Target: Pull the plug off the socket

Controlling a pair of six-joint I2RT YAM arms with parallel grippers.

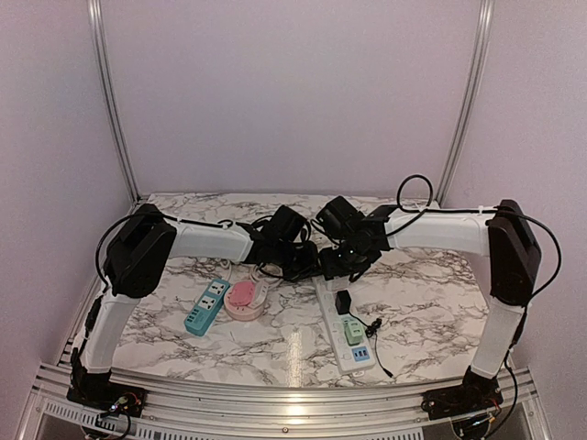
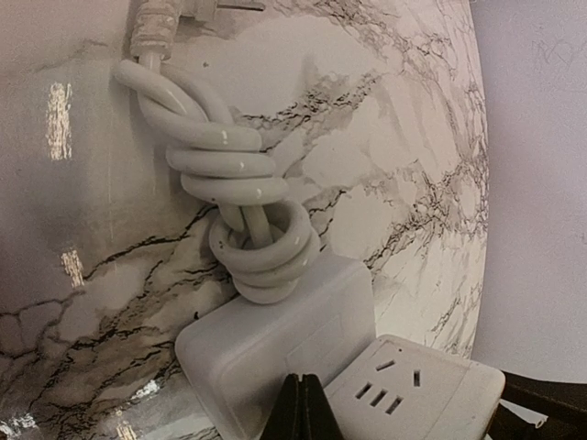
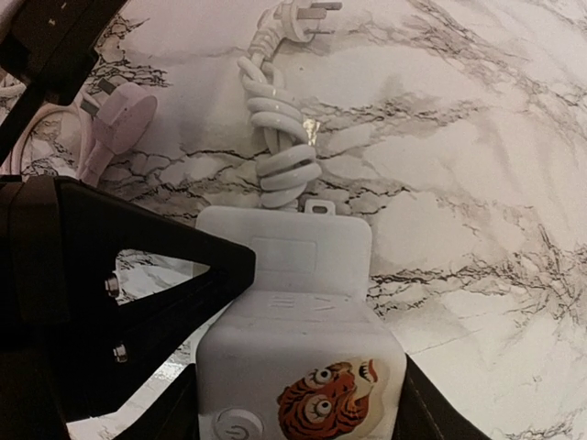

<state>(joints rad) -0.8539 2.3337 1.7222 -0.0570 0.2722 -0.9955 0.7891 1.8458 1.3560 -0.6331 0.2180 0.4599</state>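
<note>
A white power strip [image 1: 347, 335] lies on the marble table, right of centre. Its end block [image 2: 275, 348] and its coiled white cable [image 2: 234, 183] show in the left wrist view. My left gripper [image 2: 305, 408] is shut, and its tips press down on that end block beside a bare socket face [image 2: 413, 390]. A white cube plug with a tiger sticker [image 3: 303, 367] sits on the strip [image 3: 289, 247]. My right gripper [image 3: 298, 417] is shut on this plug, one finger on each side. Both grippers meet at the strip's far end [image 1: 321, 264].
A black plug [image 1: 343, 302], a green adapter [image 1: 352, 330] and built-in blue USB ports sit further down the strip. A blue power strip [image 1: 206, 307] and a pink round one [image 1: 243, 298] lie to the left. A pink plug [image 3: 119, 124] lies nearby.
</note>
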